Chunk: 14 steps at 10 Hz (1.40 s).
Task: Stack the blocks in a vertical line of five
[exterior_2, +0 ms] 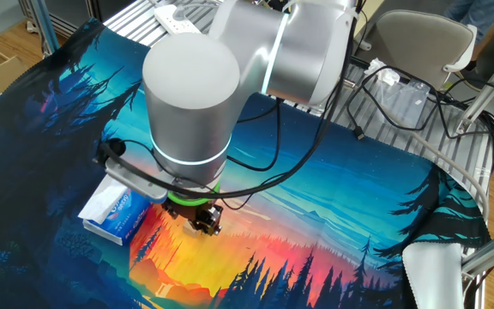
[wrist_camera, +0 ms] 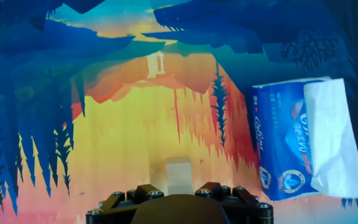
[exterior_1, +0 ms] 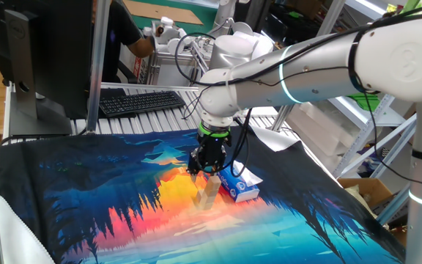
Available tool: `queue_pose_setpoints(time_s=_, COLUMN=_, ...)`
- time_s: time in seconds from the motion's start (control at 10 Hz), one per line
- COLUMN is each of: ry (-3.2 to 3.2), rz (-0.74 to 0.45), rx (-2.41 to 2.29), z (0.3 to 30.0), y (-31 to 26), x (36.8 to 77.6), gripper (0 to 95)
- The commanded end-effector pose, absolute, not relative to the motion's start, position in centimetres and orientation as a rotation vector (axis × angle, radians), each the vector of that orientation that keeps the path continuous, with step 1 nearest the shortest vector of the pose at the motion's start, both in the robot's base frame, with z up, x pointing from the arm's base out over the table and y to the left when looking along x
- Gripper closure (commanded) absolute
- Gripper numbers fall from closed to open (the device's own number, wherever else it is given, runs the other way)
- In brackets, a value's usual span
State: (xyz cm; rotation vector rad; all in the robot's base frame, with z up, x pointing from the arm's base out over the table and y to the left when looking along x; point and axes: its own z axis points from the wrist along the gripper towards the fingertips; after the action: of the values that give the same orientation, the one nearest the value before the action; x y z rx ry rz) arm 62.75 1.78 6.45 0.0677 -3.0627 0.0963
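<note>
**Op A:** My gripper point(exterior_1: 206, 167) points straight down over the stack of blocks point(exterior_1: 209, 192) mid-cloth. The fingers look parted, but the hand view hides the tips. I can't tell if a block sits between them.

**Op B:** How many are stacked?

**Op A:** Can't count them; the hand view shows only the top face point(wrist_camera: 179, 175). I worry about coming down off-centre: one nudge could topple the column.

**Op B:** Room to move?

**Op A:** The blue tissue box point(exterior_1: 239, 184) lies just beside the stack, on the side away from the open cloth point(exterior_1: 108, 198). I'd retreat upward, or toward that open side.
</note>
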Motion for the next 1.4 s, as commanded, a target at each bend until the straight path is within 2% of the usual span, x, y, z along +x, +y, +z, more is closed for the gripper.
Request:
queue_pose_setpoints(time_s=0.1, ry=-3.062, rz=0.095, rx=0.085, z=6.0, y=1.5, x=62.9, gripper=38.0)
queue_pose_setpoints(time_s=1.4, ry=-3.064, rz=0.093, rx=0.131, z=3.2, y=1.2, x=63.1, gripper=38.0)
